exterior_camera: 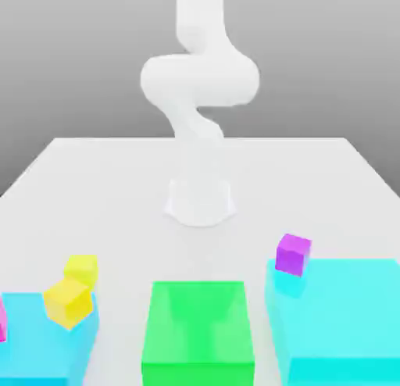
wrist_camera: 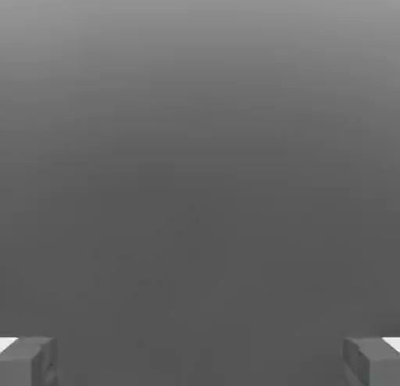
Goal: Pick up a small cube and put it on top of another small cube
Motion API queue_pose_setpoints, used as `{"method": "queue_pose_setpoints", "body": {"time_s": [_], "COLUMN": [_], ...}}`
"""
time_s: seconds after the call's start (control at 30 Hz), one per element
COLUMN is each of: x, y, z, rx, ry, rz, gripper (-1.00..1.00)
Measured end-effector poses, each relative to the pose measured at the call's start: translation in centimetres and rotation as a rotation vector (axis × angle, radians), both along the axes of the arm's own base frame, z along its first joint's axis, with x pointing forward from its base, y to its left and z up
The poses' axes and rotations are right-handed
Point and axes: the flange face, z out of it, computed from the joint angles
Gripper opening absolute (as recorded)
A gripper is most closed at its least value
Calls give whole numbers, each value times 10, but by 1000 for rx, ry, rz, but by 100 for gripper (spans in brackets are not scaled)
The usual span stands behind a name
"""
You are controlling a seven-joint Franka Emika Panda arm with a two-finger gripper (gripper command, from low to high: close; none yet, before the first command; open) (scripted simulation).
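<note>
Hanging wide open, the end effector (wrist_camera: 200, 361) grips nothing: the hand view has its two grey fingertips (wrist_camera: 27, 361) far apart with only blank grey between them, so I judge that no cube has been approached and the task is at its very start. On the white surface (exterior_camera: 117, 189), seen from the exterior view, the arm (exterior_camera: 199, 80) stands at the far middle, upright and folded back over its base, well apart from every block. The things to stack lie along the near edge. A small purple cube (exterior_camera: 293, 253) rests on the far left corner of the big cyan block (exterior_camera: 344, 318) at the right, or just behind that corner; I cannot tell which. At the left, one small yellow cube (exterior_camera: 68, 302) sits tilted on the low cyan block (exterior_camera: 47, 337), and a second yellow cube (exterior_camera: 82, 269) lies just beyond it, touching or nearly so. A sliver of magenta (exterior_camera: 2, 320) shows at the left border. Between the two cyan blocks stands a green block (exterior_camera: 199, 330), whose top looks sunken like a bin, though it may be solid; nothing shows in it. No true container holds anything. The purple cube, standing apart, looks the easiest to pick, and a yellow one would serve as its base.
</note>
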Motion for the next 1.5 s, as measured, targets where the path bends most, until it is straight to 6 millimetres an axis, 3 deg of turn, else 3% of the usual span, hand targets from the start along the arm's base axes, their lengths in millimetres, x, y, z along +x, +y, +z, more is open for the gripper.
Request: {"method": "queue_pose_setpoints", "body": {"time_s": [0.13,0.3,0.4,0.5,0.6,0.67,0.87,0.9,1.1,1.37,1.5], "x": [33,30,6,-35,-93,-105,-110,-111,-111,-111,-78], "y": [-57,-127,-163,-191,-208,-205,-206,-205,-205,-206,-223], "z": [-99,-224,-300,-376,-444,-470,-525,-530,-533,-475,-452], "rx": [118,259,345,435,527,544,550,550,551,552,533], "ry": [132,278,362,448,527,552,560,560,558,558,569], "rz": [-254,-583,-795,-1029,-1283,-1334,-1357,-1357,-1358,-1358,-1309], "gripper": [0,0,0,0,0,0,0,-100,-100,-100,-100]}}
